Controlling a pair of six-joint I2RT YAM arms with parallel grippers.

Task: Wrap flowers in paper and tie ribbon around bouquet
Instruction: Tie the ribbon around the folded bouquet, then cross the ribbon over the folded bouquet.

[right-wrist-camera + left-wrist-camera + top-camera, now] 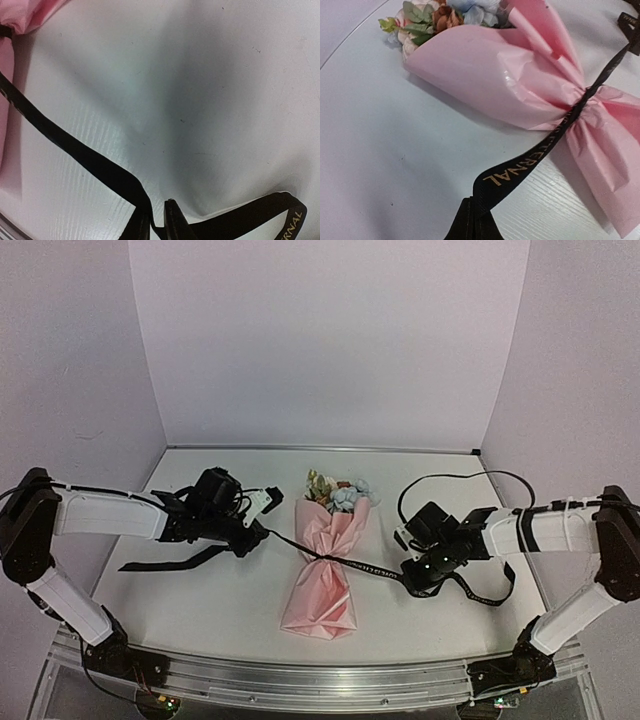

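The ribbon (370, 567) is cinched around the bouquet (322, 570). One end is clamped in the left tool (260, 532). The other passes between the narrowly set jaws of the right tool (412, 583), where a grip cannot be told.

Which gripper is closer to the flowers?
Left. The left gripper is beside the flowers on their left, holding the ribbon. The right gripper is farther away, on their right and further toward the front.

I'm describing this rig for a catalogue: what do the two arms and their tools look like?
The left arm and right arm have white link covers between black joints. A thin black cable loops out beside the right one. The left tool and right tool are black.
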